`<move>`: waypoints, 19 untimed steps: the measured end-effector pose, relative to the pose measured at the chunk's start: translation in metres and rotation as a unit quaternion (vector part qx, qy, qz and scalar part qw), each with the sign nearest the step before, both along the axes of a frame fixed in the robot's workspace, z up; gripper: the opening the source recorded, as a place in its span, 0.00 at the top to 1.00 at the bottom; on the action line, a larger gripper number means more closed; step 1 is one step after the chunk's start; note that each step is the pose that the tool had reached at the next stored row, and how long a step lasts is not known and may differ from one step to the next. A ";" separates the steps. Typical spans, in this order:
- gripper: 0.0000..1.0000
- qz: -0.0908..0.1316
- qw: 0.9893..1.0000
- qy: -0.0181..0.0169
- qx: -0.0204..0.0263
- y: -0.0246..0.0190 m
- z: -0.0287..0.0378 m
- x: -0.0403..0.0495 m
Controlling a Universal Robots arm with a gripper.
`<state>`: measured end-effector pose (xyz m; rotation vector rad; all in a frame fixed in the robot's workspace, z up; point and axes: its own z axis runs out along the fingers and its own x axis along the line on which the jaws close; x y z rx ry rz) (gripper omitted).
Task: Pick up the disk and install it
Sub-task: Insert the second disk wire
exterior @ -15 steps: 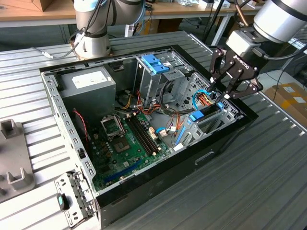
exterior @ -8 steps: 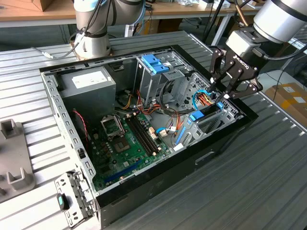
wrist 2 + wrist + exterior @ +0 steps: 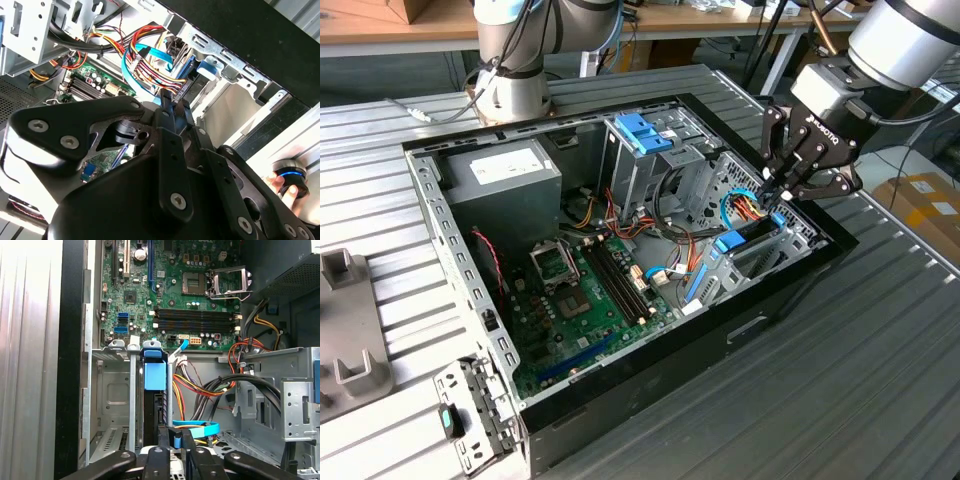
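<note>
Fingers (image 3: 164, 438) of the gripper (image 3: 175, 437) are drawn close together with only a thin slit left between them, and nothing can be made out inside that slit; whether they touch the disk cannot be told. The disk (image 3: 154, 374) stands on edge in a slot of the low metal cage (image 3: 112, 390) at the front corner of the computer case (image 3: 650, 395). One blue end rail faces the board, and its dark body runs down into the slot just beside the fingertips. In the exterior view the gripper (image 3: 780, 200) hangs over that same corner at the exterior view's right, its tips just above the disk (image 3: 732, 242). A flat blue cable (image 3: 197, 430) curls just behind the fingers, and a bundle of red, yellow and orange wires (image 3: 150, 60) runs past them in the second wrist view. Beyond the cage lies the green board (image 3: 590, 290). A taller cage topped with a blue bracket (image 3: 642, 132) stands behind the board, and the grey power box (image 3: 505, 175) sits in the far corner. The case rests on a ribbed metal table (image 3: 880, 360). In the second wrist view a person's hand (image 3: 280, 189) holds a round black knob with a glowing blue ring (image 3: 289, 176) outside the case.
</note>
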<state>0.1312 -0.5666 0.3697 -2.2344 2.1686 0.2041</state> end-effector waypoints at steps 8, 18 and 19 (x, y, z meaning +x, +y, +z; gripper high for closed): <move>0.78 0.000 1.000 0.000 0.000 0.0000 -0.0001 0.0000; 0.71 0.000 1.000 0.000 0.000 0.0000 0.0036 0.0000; 0.71 0.000 1.000 0.000 0.000 0.0000 0.0036 0.0000</move>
